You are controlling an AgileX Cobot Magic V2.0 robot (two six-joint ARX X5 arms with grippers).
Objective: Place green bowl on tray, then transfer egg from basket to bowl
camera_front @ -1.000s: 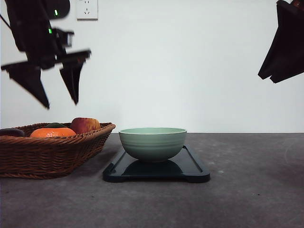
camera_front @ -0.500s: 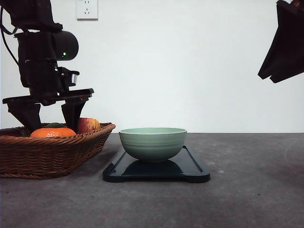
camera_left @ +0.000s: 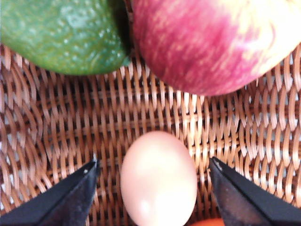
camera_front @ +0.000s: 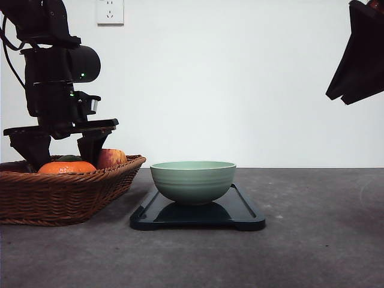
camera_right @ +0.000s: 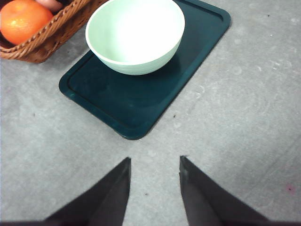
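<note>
1. Left pincer [camera_left: 153, 181] sits low in the basket [camera_left: 56, 132], spread wide, one finger [camera_left: 70, 197] on each side of the single egg [camera_left: 158, 179]; neither finger touches the shell.
2. One egg lies on the wicker between the fingers. Just past it rest one red-yellow apple [camera_left: 216, 42] and one green fruit [camera_left: 61, 33].
3. One orange [camera_right: 23, 19] sits in the basket near the rim.
4. One bowl [camera_front: 192, 180] stands on the one tray [camera_front: 243, 213], just beside the basket on the table [camera_front: 312, 240].
5. Right pincer [camera_right: 153, 188] hangs high over bare table near the tray, its fingers parted and gripping nothing.
</note>
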